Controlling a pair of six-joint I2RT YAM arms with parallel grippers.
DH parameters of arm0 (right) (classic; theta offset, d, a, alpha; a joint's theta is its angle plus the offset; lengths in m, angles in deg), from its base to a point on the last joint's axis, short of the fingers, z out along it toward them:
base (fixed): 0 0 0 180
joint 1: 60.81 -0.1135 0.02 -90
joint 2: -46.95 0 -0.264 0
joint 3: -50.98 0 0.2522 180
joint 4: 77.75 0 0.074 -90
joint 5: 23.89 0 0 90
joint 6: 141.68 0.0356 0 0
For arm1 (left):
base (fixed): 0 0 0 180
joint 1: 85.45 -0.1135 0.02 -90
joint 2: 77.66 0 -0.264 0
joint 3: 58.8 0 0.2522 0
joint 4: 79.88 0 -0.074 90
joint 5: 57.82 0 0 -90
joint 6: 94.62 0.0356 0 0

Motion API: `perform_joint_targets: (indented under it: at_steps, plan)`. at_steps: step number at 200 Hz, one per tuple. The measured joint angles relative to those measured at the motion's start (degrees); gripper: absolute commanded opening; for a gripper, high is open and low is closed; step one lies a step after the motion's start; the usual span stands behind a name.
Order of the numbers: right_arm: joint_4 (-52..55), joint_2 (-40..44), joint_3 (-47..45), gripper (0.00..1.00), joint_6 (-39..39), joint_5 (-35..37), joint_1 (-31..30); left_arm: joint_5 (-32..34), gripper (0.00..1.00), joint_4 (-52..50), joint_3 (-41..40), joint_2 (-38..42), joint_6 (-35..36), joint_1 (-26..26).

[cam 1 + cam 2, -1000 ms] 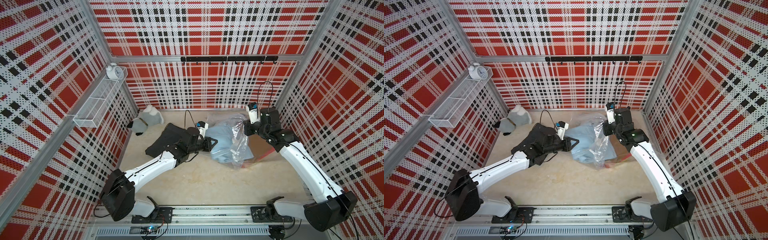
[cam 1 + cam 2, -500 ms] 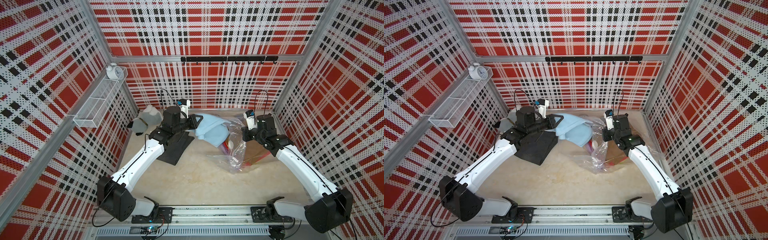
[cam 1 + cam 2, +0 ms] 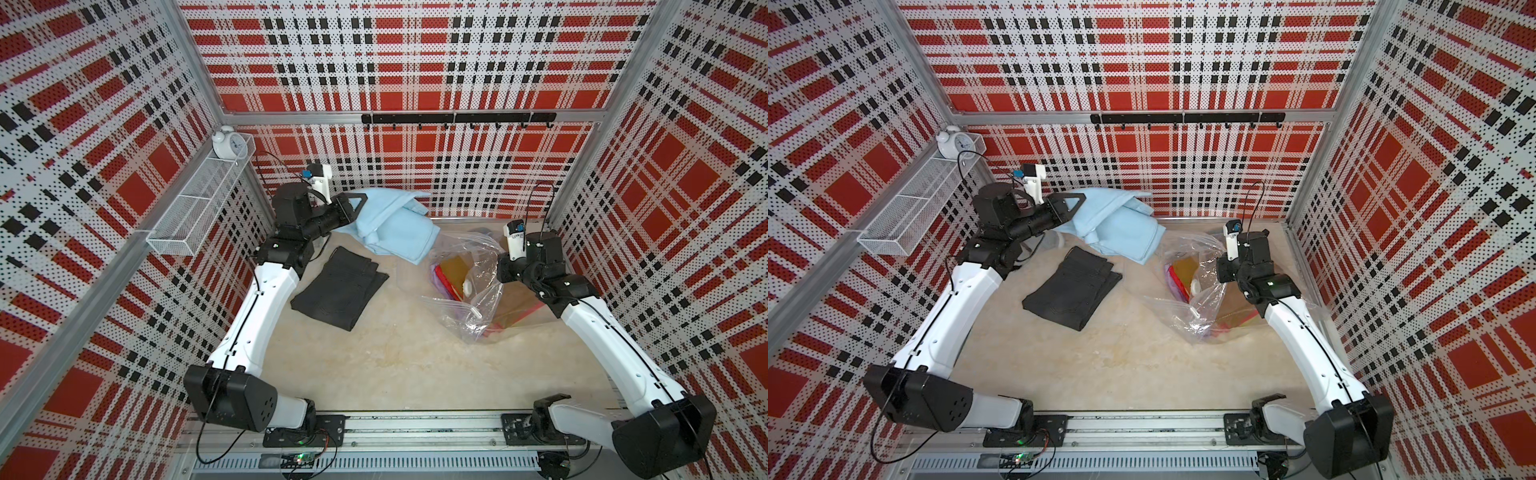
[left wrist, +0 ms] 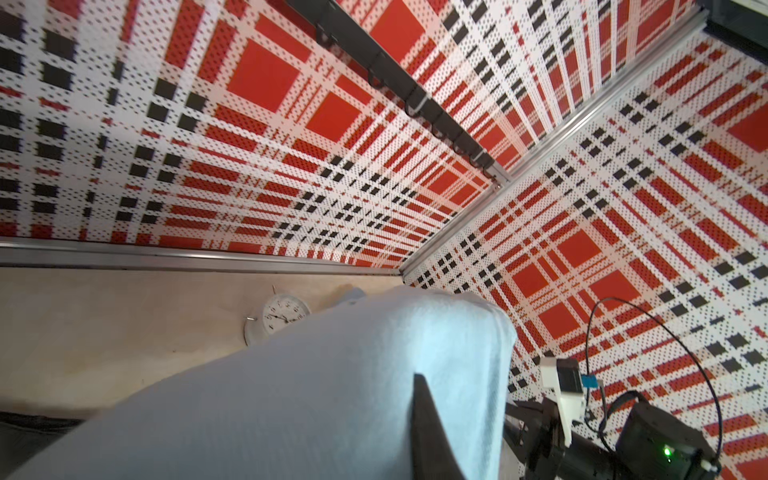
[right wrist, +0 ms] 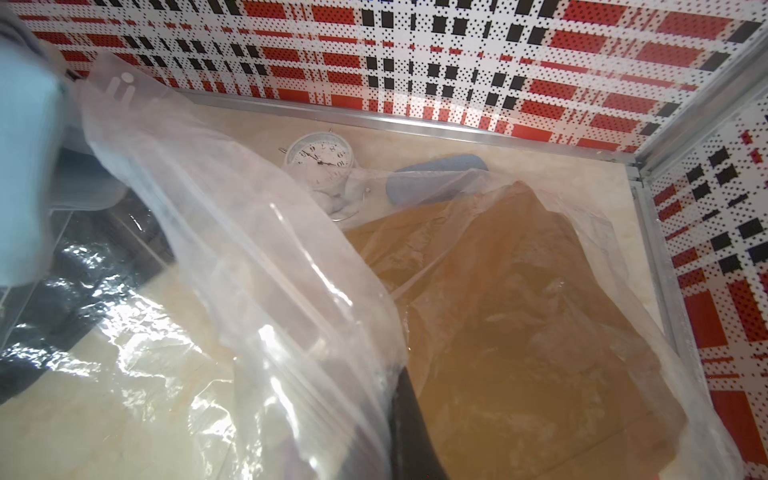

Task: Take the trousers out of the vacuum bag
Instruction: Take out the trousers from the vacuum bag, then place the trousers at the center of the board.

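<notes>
While the left gripper (image 3: 360, 205) is pinched tight on a fold of the light blue trousers (image 3: 395, 228), this soft cloth hangs in the air near the back wall, fully outside the vacuum bag (image 3: 471, 309), in loose drooping folds with one corner pointing down toward the bag. From the left wrist view the same cloth shows a fine woven texture and fills most of the lower picture, with one black finger (image 4: 426, 432) pressed against it. The charcoal-black trousers (image 3: 338, 293) lie flat on the beige table (image 3: 395, 365), folded into a long rectangle, apart from the bag. The bag is thin clear plastic, crinkled and shiny, on the right part of the table, with a round white valve cap (image 3: 468, 286) on its upper film. The right gripper (image 5: 392, 407) is closed on a pleat of this film and holds it lifted like a tent. Inside lie the mustard-brown trousers (image 5: 519, 316), flat and matte, and in a top view thin red and lilac edges (image 3: 441, 279) show beside them. A round white alarm clock (image 5: 318, 156) is on the table close to the back wall, behind the bag
</notes>
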Motion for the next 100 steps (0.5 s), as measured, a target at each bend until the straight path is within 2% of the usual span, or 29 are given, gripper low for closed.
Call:
perform_joint_targets:
  at_steps: [39,71,100]
  plan:
    - [1.31,1.42,0.02,0.0,0.83,2.36,1.05,0.28,0.0,2.27,0.85,-1.77,-0.52,-3.76]
    - [2.93,2.27,0.22,0.0,0.94,4.09,1.4,1.86,0.0,2.25,1.51,-4.35,-0.28,-4.07]
    - [4.31,3.08,1.07,0.0,0.94,4.81,1.44,4.04,0.0,0.57,5.33,-8.72,1.14,-4.31]
